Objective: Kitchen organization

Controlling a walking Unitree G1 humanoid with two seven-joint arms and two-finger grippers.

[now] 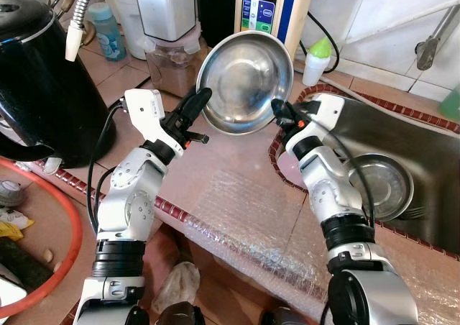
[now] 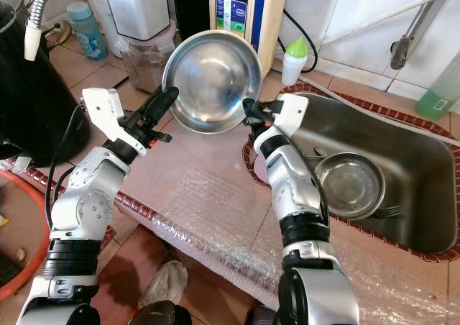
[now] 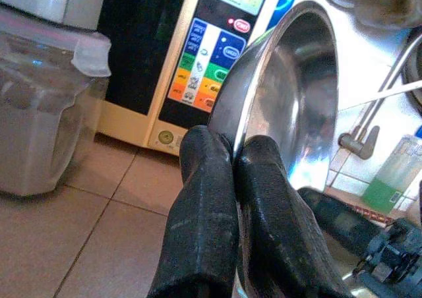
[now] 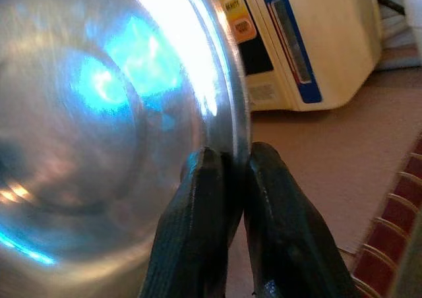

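No readable text; appliance panel button labels too blurred

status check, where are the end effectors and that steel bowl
Left end effector and right end effector both clamped on steel bowl rim. Bowl tilted, held above counter. Second bowl sits in sink.

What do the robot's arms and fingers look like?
Both arms are shiny silver with rounded joints and black ribbed rings. The left end effector and right end effector each have two long black fingers, a white wrist block, small orange bits, and black cables looping alongside.
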